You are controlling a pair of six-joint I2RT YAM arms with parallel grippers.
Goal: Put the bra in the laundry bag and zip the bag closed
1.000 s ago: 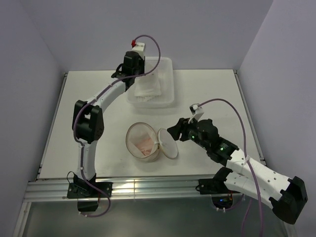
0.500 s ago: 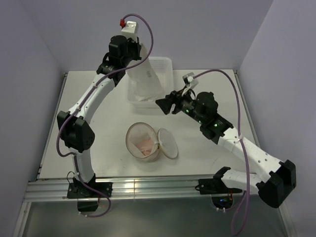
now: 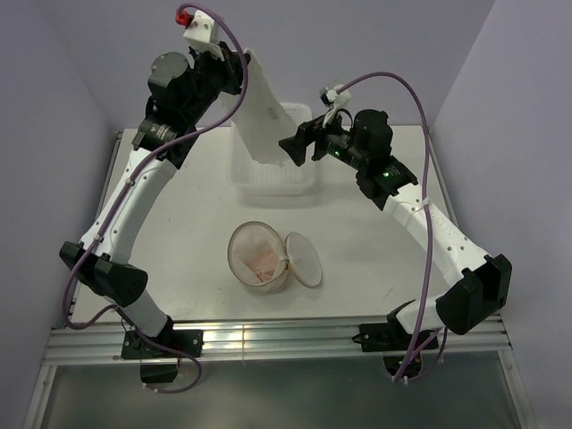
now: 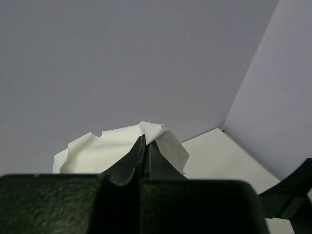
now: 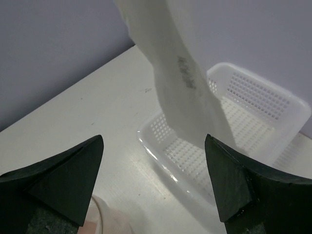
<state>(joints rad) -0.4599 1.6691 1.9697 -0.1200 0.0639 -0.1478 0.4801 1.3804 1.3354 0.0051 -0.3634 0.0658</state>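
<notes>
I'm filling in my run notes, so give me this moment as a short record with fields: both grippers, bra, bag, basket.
left gripper: shut on the bra, held high
right gripper: open, empty, facing the hanging bra
bra: white, dangling from the left gripper, above the basket
laundry bag: upright on the table, unzipped, lid hanging open at its right
basket: white, perforated, at the table's far side

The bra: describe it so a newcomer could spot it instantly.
Find the white perforated basket far back on the table. Dangling over it from the left arm's fingers is the bra, a long limp white strip. It alone hangs from an arm.
</notes>
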